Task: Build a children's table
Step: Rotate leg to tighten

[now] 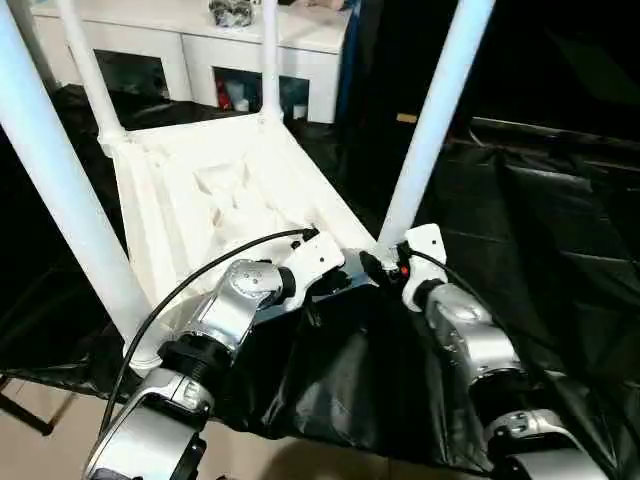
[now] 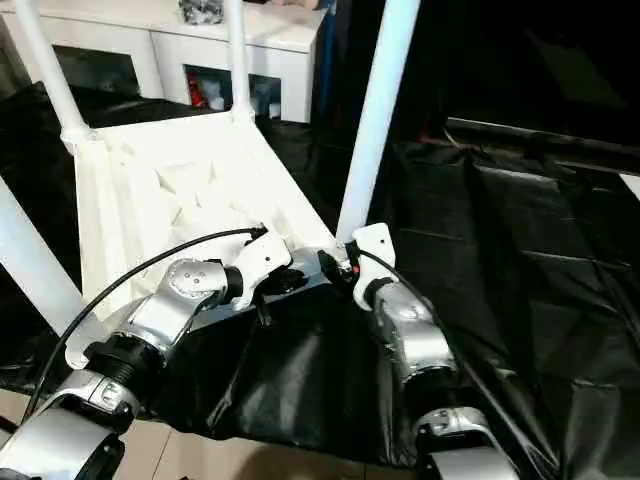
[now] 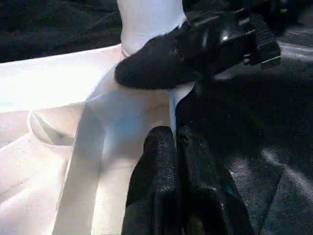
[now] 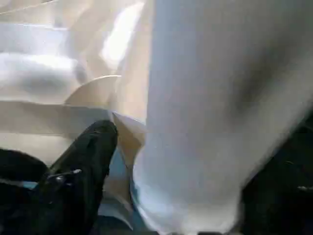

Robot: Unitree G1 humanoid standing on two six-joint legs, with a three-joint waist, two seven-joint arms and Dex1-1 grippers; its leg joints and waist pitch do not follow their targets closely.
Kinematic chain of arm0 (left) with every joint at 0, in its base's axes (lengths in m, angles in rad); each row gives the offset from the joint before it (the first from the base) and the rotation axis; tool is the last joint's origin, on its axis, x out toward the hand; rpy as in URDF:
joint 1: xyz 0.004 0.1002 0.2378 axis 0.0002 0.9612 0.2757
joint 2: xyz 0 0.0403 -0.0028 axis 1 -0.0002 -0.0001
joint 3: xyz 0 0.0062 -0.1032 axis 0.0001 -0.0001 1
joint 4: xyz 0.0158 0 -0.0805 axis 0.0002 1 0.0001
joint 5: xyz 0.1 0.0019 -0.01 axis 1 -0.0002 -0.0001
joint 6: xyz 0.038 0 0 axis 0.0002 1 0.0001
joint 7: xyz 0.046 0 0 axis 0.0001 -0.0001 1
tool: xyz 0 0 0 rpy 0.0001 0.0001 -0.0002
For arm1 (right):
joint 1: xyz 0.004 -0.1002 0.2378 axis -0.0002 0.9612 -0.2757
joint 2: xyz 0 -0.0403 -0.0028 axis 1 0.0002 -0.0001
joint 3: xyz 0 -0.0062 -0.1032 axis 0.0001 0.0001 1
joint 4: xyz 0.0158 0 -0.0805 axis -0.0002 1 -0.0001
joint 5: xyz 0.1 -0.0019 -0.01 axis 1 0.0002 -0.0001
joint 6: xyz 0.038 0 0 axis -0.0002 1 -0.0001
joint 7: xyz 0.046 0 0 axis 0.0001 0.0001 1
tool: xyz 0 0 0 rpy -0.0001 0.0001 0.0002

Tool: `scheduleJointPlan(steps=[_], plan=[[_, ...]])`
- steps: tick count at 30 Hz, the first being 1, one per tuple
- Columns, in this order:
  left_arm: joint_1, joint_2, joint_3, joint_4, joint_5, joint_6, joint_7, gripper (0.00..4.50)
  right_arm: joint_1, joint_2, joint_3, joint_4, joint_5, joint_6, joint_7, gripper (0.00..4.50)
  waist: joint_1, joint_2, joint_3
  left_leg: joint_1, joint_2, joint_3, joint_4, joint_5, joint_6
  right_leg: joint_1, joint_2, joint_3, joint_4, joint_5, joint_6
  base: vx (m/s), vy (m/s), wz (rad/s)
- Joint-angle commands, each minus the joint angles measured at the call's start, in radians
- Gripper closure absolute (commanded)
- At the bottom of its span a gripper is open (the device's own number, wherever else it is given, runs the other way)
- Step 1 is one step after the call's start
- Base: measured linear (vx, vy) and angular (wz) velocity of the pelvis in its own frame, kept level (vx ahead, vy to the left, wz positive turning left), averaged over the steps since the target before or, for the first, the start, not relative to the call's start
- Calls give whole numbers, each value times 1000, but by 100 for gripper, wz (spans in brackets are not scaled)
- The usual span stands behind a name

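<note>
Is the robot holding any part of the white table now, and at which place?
The right gripper is around the near right leg at its base, by the corner socket. Whether it grips cannot be told. The left gripper is shut, holding the table top's near edge.

Overhead light, strong. White table top (image 1: 215,190) and legs glare, near washed out at 9–12 o'clock. Black sheet (image 1: 520,220) dim, faint sheen on creases. Wrist views soft, close surfaces blurred, whites blown.

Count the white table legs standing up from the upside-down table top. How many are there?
4. One at the far left corner, one at the far right corner, one at the near left corner, and one at the near right corner, beside the robot's pincers.
</note>
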Motion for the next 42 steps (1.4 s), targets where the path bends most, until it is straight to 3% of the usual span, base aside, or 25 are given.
scheduleJointPlan(steps=[1,4,7,16,17,26,34,37,39,41,42], plan=[[20,-16,-69,-24,-33,-51,-105,450,16,-5,110,-2,-31,-29,126,73,6,4,-52,2,22,0,-72,-354,25,35,-46,37,-72,-309,-176,54,-8,5],[27,21,-63,-31,-51,-66,-163,450,34,-58,119,-29,-13,-49,252,73,13,0,-56,-1,20,7,-66,-268,55,44,-44,39,-56,-180,-217,37,-10,4],[24,42,-57,-25,-51,-80,-182,450,45,-86,121,-57,9,-41,332,73,17,1,-56,-4,22,8,-64,-215,81,50,-45,39,-50,-139,-233,0,0,0],[5,131,-36,13,-78,-140,-298,450,110,-187,173,-209,123,23,655,73,44,0,-49,8,31,9,-71,-296,48,42,-45,39,-59,-266,-211,0,0,0],[1,139,-35,21,-77,-147,-304,450,117,-193,177,-223,129,38,681,99,46,0,-48,6,31,8,-72,-293,46,44,-45,39,-59,-267,-207,0,0,0],[-23,168,-30,65,-77,-177,-330,450,144,-217,205,-265,127,64,735,167,61,-2,-53,4,29,10,-68,-240,41,46,-47,39,-50,-213,-207,0,0,0],[-12,151,-34,54,-84,-166,-324,450,151,-178,186,-256,122,71,674,200,61,-4,-52,4,29,8,-70,-259,29,46,-50,39,-53,-250,-198,0,0,0],[-4,125,-33,40,-83,-136,-285,450,138,-135,169,-220,88,58,559,202,55,-4,-48,3,28,6,-75,-288,17,42,-51,39,-60,-304,-184,0,0,0],[-2,66,-35,30,-67,-88,-195,450,95,-49,130,-118,31,53,316,207,44,-3,-42,7,25,-3,-81,-365,-20,34,-56,36,-74,-469,-140,0,0,0],[-3,56,-36,30,-65,-82,-182,450,89,-35,124,-104,25,53,282,210,33,-5,-42,12,23,-8,-78,-405,-29,29,-59,34,-88,-565,-106,-25,-2,-1],[-6,32,-35,34,-61,-65,-150,450,76,-9,113,-82,21,56,223,210,28,-4,-40,8,21,-11,-80,-414,-26,29,-58,32,-91,-594,-88,0,0,0]])
